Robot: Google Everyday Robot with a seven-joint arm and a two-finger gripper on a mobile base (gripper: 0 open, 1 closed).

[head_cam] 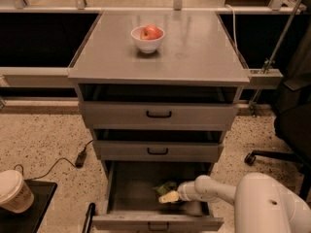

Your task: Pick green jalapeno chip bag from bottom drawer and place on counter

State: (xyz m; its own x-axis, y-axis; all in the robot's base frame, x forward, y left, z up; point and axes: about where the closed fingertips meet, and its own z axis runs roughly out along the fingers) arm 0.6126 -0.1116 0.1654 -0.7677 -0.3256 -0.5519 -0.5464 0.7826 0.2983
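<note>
A small crumpled green jalapeno chip bag lies on the floor of the bottom drawer, a little right of the drawer's middle and towards its front. The gripper is inside the same drawer. Its pale yellowish tip points left and sits just in front of the bag's near edge, touching it or almost so. Whether the gripper is spread or pinching the bag cannot be told from this angle.

A white robot arm reaches in from the lower right, over the drawer's right side. The bottom drawer is pulled well out, with its black handle at the very bottom of the view. The two shallower grey drawers above it stand slightly ajar.

The flat grey counter tops the cabinet. On it, left of centre, sits a white bowl holding a red apple.

On the speckled floor to the left is a black cable, and a paper cup stands on a black surface beside it.
</note>
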